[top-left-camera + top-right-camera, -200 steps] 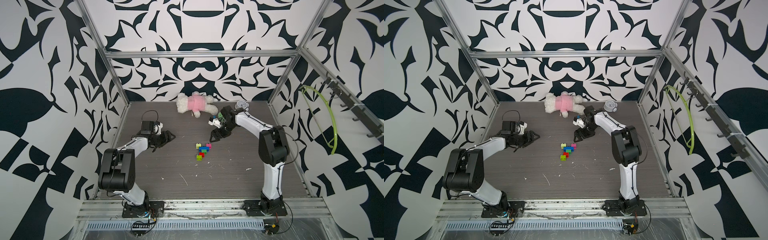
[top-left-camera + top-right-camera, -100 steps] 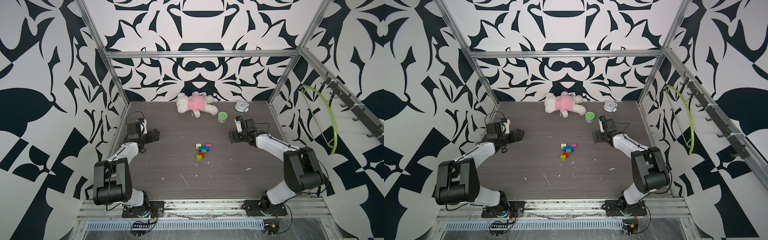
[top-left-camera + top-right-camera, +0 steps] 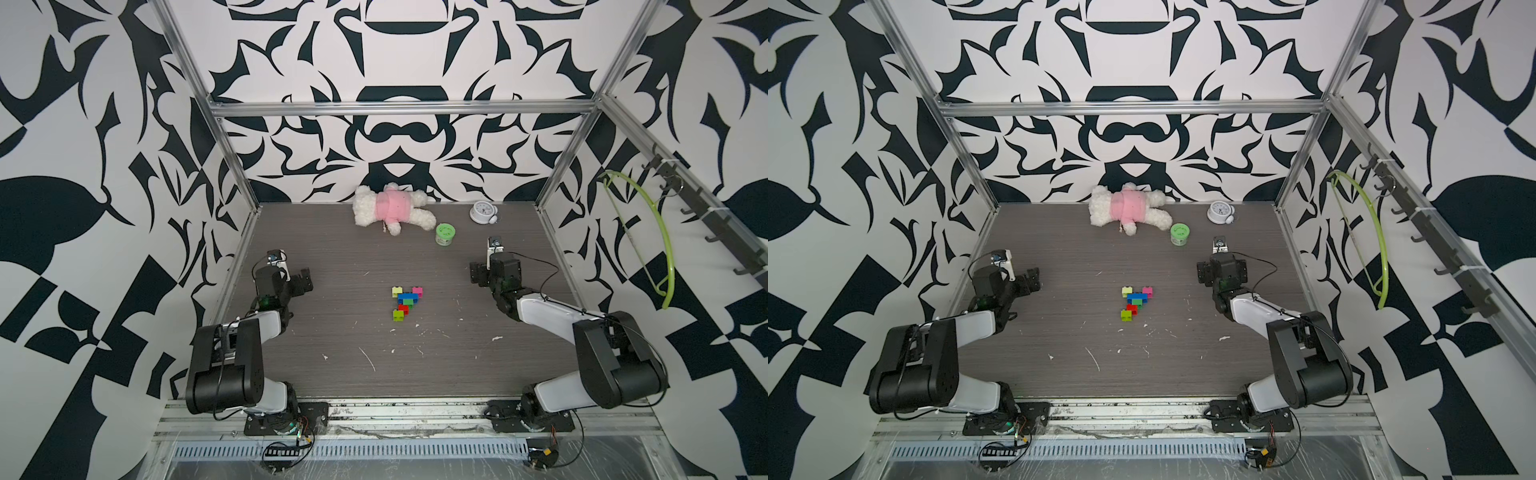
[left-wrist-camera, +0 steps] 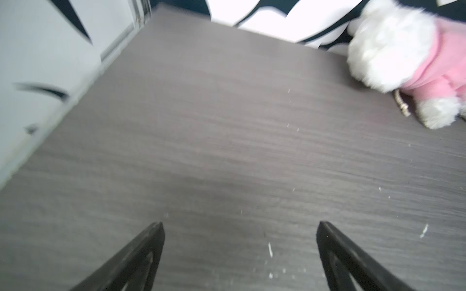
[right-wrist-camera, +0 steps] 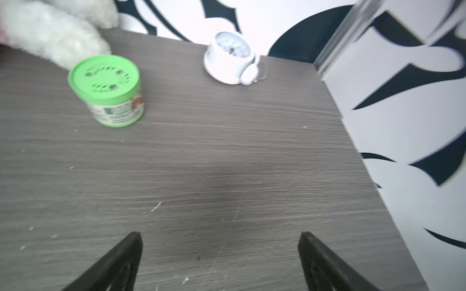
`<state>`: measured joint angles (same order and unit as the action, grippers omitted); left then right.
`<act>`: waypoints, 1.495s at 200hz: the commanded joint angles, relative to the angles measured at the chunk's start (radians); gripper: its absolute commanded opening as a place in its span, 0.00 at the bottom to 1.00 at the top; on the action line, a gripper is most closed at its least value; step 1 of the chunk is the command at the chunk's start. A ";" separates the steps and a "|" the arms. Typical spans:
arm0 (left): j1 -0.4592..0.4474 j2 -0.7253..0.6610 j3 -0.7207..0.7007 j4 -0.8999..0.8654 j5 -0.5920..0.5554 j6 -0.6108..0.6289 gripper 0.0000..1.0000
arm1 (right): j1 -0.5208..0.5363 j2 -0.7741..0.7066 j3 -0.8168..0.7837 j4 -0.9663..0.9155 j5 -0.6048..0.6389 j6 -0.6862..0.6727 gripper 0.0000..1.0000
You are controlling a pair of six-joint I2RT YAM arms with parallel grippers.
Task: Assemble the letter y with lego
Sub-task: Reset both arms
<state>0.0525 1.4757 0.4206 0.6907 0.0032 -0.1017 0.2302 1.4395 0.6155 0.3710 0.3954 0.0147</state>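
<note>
The lego (image 3: 406, 301) (image 3: 1136, 301) lies joined flat at the table's middle as a small multicolour letter y: yellow-green and pink bricks at the two upper tips, blue and green at the fork, red and yellow-green down the stem. My left gripper (image 3: 305, 279) (image 3: 1034, 277) (image 4: 240, 224) hovers well to the left of it, open with only bare table between its fingers. My right gripper (image 3: 476, 272) (image 3: 1202, 271) (image 5: 220, 234) sits well to the right, open and empty. Neither wrist view shows the lego.
A white plush toy in a pink shirt (image 3: 390, 205) lies at the back wall. A green round jar (image 3: 445, 235) (image 5: 106, 90) and a white alarm clock (image 3: 482, 212) (image 5: 230, 60) stand back right. A green hanger (image 3: 660, 249) hangs on the right wall. White specks dot the table.
Both arms have drawn back from the middle toward their own sides and folded low. Both grippers opened wider. The lego has not moved.
</note>
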 commanded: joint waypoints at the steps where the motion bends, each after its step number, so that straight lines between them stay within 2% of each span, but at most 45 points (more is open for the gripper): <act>1: -0.098 0.106 -0.064 0.305 -0.108 0.089 0.99 | -0.002 -0.050 -0.042 0.082 0.128 -0.008 0.99; 14: -0.098 0.057 -0.028 0.139 -0.122 0.071 0.99 | -0.002 -0.054 -0.087 0.132 0.150 -0.019 0.99; 28: -0.088 0.097 -0.053 0.264 -0.136 0.063 0.99 | -0.002 -0.039 -0.154 0.244 0.144 -0.037 0.99; 43: -0.087 0.067 -0.032 0.165 -0.132 0.053 0.99 | -0.007 0.001 -0.223 0.416 0.096 -0.046 0.99; 60: -0.086 0.080 -0.044 0.215 -0.132 0.055 0.99 | -0.009 0.089 -0.243 0.543 0.069 -0.080 0.99; 66: -0.086 0.079 -0.043 0.211 -0.131 0.055 0.99 | -0.010 0.084 -0.234 0.516 0.065 -0.077 0.99; 77: -0.085 0.071 -0.042 0.193 -0.129 0.053 0.99 | -0.038 0.066 -0.235 0.475 0.003 -0.044 0.99; 91: -0.085 0.072 -0.043 0.200 -0.129 0.054 0.99 | -0.098 0.107 -0.290 0.593 -0.130 -0.025 0.99; 98: -0.085 0.072 -0.043 0.198 -0.129 0.055 0.99 | -0.106 0.139 -0.314 0.699 -0.143 -0.042 1.00; 117: -0.085 0.072 -0.042 0.194 -0.128 0.052 0.99 | -0.113 0.112 -0.272 0.561 -0.251 -0.054 1.00; 137: -0.085 0.072 -0.042 0.193 -0.127 0.053 0.99 | -0.140 0.112 -0.256 0.530 -0.279 -0.027 1.00; 299: -0.067 0.075 -0.038 0.190 -0.095 0.045 0.99 | -0.146 0.112 -0.258 0.532 -0.272 -0.022 1.00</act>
<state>-0.0216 1.5578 0.3775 0.8711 -0.1078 -0.0555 0.0864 1.5646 0.3336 0.8730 0.1158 -0.0212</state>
